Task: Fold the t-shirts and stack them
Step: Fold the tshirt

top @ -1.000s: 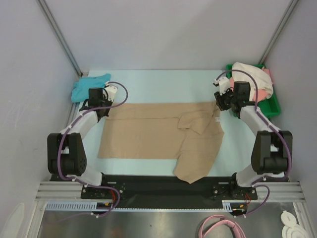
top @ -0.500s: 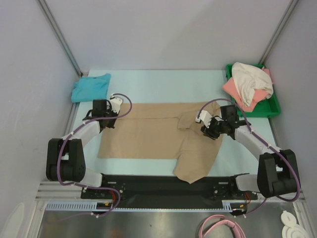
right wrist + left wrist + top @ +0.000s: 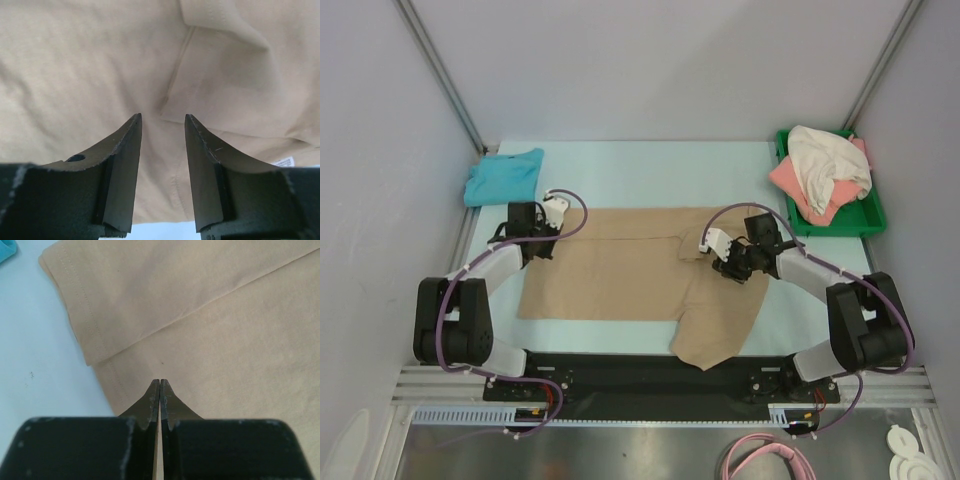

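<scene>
1. The step in hand appears to be straightening the bunched right side of the tan t-shirt so that it can be folded cleanly.
2. The right jaws stand open with nothing between them, poised over a doubled-over flap of tan cloth. They are best lowered onto the flap's free edge, so that they pinch the top layer alone and not the body beneath.
3. The left jaws are closed tight at the shirt's left side, just inside the hem, beside a folded-over strip of the body. No cloth shows between them, so whether they press on the fabric I cannot tell. A pin there would stop the shirt sliding when the right side is pulled.
4. Any pull should probably run low and outward toward the right edge of the surface. A high lift would drag the lower layers along.
5. The tan t-shirt lies across the middle of the surface. Its left half is flat and smooth, while its right part is creased, folded over and trailing to the near edge.
6. A teal t-shirt sits folded at the far left corner. At the far right corner a cream-white shirt and a coral-pink shirt are heaped in a green tray.
</scene>
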